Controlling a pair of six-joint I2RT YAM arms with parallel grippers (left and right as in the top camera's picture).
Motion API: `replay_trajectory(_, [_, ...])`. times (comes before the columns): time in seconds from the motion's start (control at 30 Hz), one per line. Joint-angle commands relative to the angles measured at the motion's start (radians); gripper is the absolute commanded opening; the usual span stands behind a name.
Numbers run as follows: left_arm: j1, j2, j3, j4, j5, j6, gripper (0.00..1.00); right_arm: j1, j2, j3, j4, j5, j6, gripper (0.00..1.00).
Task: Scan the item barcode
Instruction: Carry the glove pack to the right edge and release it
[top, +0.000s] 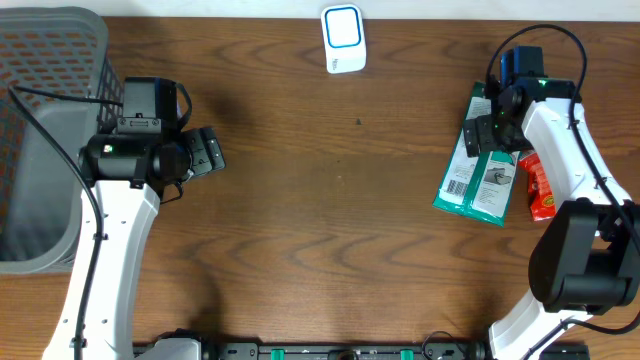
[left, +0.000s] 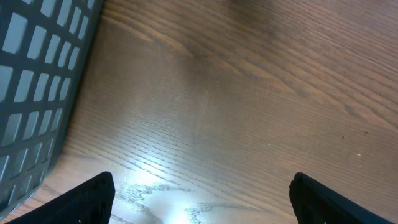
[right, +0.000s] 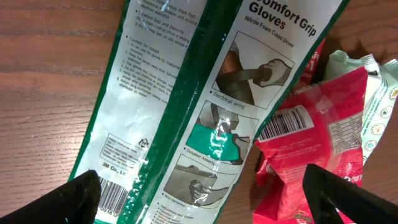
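Now: limp glove packs (right: 186, 93) below the right claw (right: 205, 199)

Left claw (left: 202, 202) gapes wide and empty, basket (left: 31, 81) at its left. Right claw, spread wide, hovers directly over the packs. They look light, floppy and slick; pinch a long edge, leaving the barcode (top: 458, 186) clear.

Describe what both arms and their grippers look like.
The left arm and right arm share white links, bulky black joints, a green wrist light and looping black cables. The left gripper and right gripper are black and two-fingered; the right wrist carries a blue part.
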Motion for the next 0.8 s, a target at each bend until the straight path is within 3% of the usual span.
replay_trajectory(0.0, [0.003,0.000,0.016,-0.002,-0.009,0.013,0.90,0.001,-0.013,0.006,-0.001,-0.004,0.003,0.99])
replay_trajectory(0.43, [0.003,0.000,0.016,-0.002,-0.009,0.013,0.90,0.010,-0.063,0.003,-0.002,-0.004,0.003,0.99])
replay_trajectory(0.77, [0.003,0.000,0.016,-0.002,-0.009,0.013,0.91,0.035,-0.450,0.003,-0.001,-0.004,0.003,0.99])
